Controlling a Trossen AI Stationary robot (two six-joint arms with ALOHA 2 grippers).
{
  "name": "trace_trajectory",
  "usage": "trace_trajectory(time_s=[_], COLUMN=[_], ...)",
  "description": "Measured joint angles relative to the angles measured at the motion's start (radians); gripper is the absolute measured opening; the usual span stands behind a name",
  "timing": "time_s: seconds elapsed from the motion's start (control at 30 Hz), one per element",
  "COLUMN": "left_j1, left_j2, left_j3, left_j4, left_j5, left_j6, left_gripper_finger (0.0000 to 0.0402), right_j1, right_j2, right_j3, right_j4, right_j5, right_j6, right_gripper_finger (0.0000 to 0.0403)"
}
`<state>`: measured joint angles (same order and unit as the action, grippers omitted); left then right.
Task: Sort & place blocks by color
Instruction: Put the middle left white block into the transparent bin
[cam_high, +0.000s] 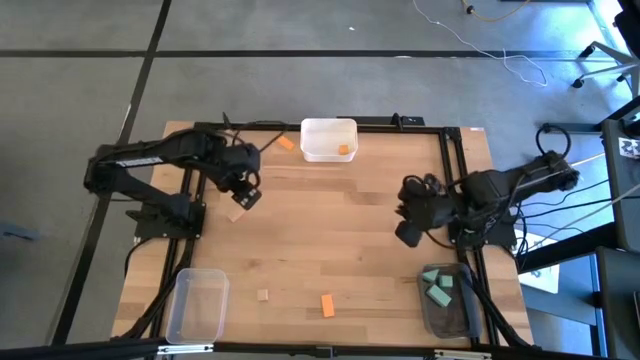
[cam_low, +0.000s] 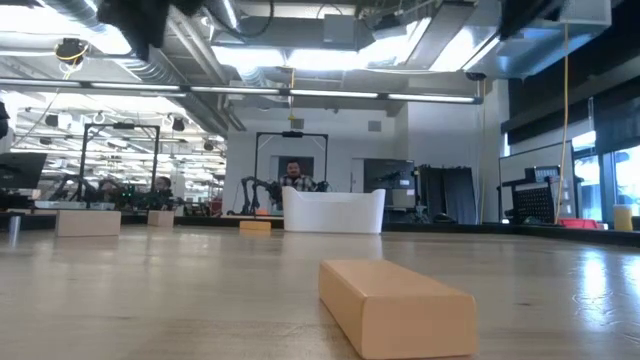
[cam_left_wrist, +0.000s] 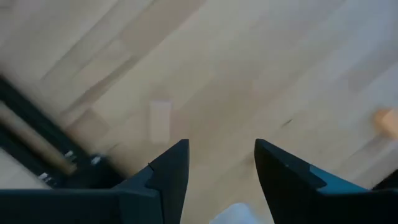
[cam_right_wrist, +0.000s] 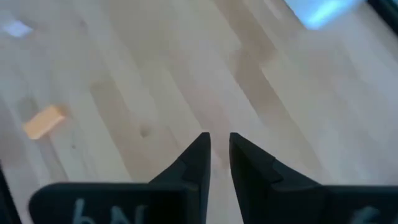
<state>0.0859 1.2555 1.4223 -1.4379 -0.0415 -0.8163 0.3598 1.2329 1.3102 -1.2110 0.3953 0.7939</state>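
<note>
Far left of the bench (cam_high: 330, 240): an empty clear bin (cam_high: 197, 303) at the near-left corner. Just beyond it, farther back, the left gripper (cam_high: 246, 192), raised over the bench with fingers (cam_left_wrist: 169, 171) parted and nothing between them. Right beside that gripper, flat on the wood, a tan block (cam_high: 236, 213), seen also in the left wrist view as a pale bar (cam_left_wrist: 160, 121) ahead of the open fingertips. Near the front edge, a small tan cube (cam_high: 263, 295), alone. Toward the middle back, an orange block (cam_high: 286, 143) on the bench beside a white bin (cam_high: 328, 139); inside that bin, a second orange piece (cam_high: 344, 151) against its right wall. Near the middle front, an orange bar (cam_high: 327, 305), well apart from both arms; same bar close up in the low view (cam_low: 398, 306). Right of centre, the right gripper (cam_high: 408, 233), hovering above bare wood, fingers (cam_right_wrist: 196, 158) nearly together, a thin gap showing, holding nothing. At the near-right corner, a dark-looking clear bin (cam_high: 448, 300) with several teal blocks (cam_high: 438, 286) inside.
</note>
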Motion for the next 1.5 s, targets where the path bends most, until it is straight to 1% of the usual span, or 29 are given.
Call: trace_trajectory(time_s=[0.1,0.27,0.3,0.37,0.43,0.5,0.57,0.67,0.8,0.87,0.93,1.07,1.2,1.4,1.5], left_j1=[-0.046,-0.094,-0.097,-0.103,-0.107,-0.108,-0.107,-0.107,-0.097,-0.091,-0.089,-0.086,-0.061,-0.019,0.004], left_j2=[0.001,0.016,0.02,0.015,0.015,0.018,0.017,0.016,0.016,0.016,0.016,0.016,0.017,0.017,0.017], left_j3=[0.001,0.001,-0.001,-0.001,0.0,0.0,-0.001,-0.035,-0.145,-0.214,-0.281,-0.416,-0.539,-0.681,-0.726], left_j4=[0.013,0.019,0.019,0.014,0.016,0.016,0.002,-0.029,-0.035,-0.032,-0.006,0.139,0.288,0.416,0.477], left_j5=[0.001,-0.004,-0.001,0.006,0.004,0.002,-0.022,-0.058,-0.065,-0.048,-0.052,-0.073,-0.073,-0.106,-0.104], left_j6=[0.01,0.041,0.035,0.026,-0.01,-0.039,-0.074,-0.176,-0.285,-0.289,-0.254,-0.246,-0.204,-0.171,-0.161], left_gripper_finger=[0.0174,0.0174,0.0174,0.0174,0.0174,0.0174,0.0174,0.0174,0.0174,0.0174,0.0174,0.0174,0.0174,0.0174,0.0174], right_j1=[-0.039,-0.088,-0.098,-0.119,-0.144,-0.16,-0.172,-0.184,-0.188,-0.188,-0.188,-0.188,-0.188,-0.188,-0.188], right_j2=[-0.004,-0.003,0.0,0.009,0.023,0.036,0.047,0.05,0.05,0.049,0.049,0.049,0.049,0.049,0.049], right_j3=[0.0,0.0,0.0,0.0,0.0,0.0,0.0,0.0,0.0,0.0,0.0,0.0,0.0,0.0,0.0], right_j4=[0.091,0.186,0.204,0.236,0.268,0.289,0.293,0.296,0.299,0.303,0.307,0.333,0.341,0.341,0.341], right_j5=[-0.019,-0.035,-0.051,-0.118,-0.197,-0.24,-0.248,-0.249,-0.25,-0.25,-0.25,-0.25,-0.25,-0.25,-0.25], right_j6=[-0.113,-0.196,-0.212,-0.228,-0.227,-0.225,-0.225,-0.227,-0.23,-0.24,-0.249,-0.249,-0.249,-0.249,-0.248], right_gripper_finger=[0.006,0.006,0.006,0.006,0.006,0.006,0.006,0.006,0.006,0.006,0.006,0.006,0.006,0.006,0.006])
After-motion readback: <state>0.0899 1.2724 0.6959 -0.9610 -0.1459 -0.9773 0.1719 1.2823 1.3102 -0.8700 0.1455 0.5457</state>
